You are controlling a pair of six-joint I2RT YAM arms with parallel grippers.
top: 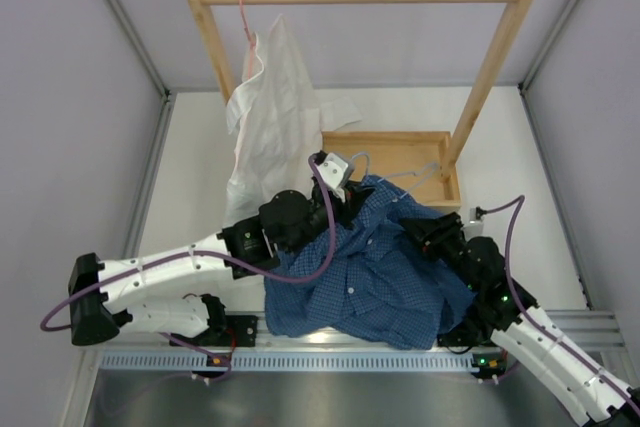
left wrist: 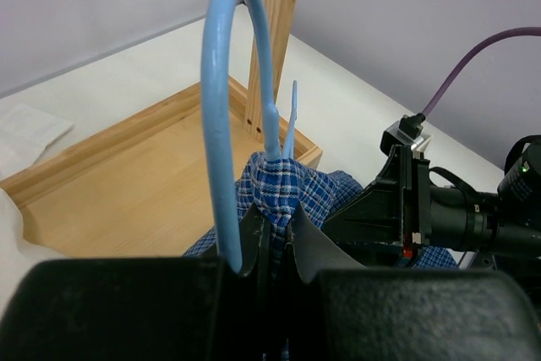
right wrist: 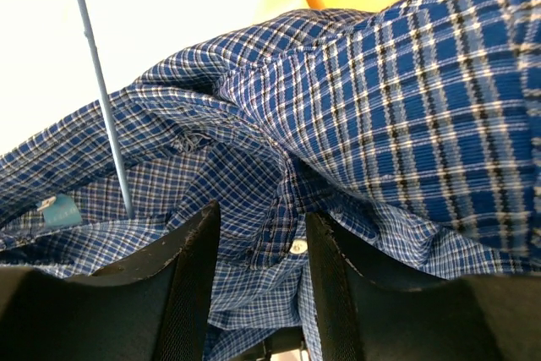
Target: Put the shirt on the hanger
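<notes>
The dark blue fine-checked button-up shirt (top: pixel 370 277) lies crumpled on the white desk (top: pixel 520 197), just in front of the shallow wooden tray (top: pixel 385 137). Its collar end points toward the tray and its hem toward the arm bases.

The left claw (left wrist: pixel 275 230) is closed tight on the thin light-blue wire hanger (left wrist: pixel 221 124) at the foot of its hook, and a bit of checked cloth is pinched together with it. The hook stands up from the claw, so this arm carries the hanger at the collar. The left arm is stretched far from its base, across the desk to the middle.

The right claw (right wrist: pixel 262 217) comes from the other side, low and pressed close to the cloth. Its jaws stand partly apart. A fold with a white button (right wrist: pixel 296 247) sits in the gap, but I cannot tell if the pads press it.

The relation that matters, in my judgement, is this. In the right wrist view one straight wire of the hanger runs up and away on the left of the right claw. Its lower end goes into the shirt right beside the light blue neck label (right wrist: pixel 59 209). The right arm is therefore the nearer one to the loose cloth. The next move probably needs it to draw a shoulder sideways along this wire, while the left arm keeps the hanger steady.
</notes>
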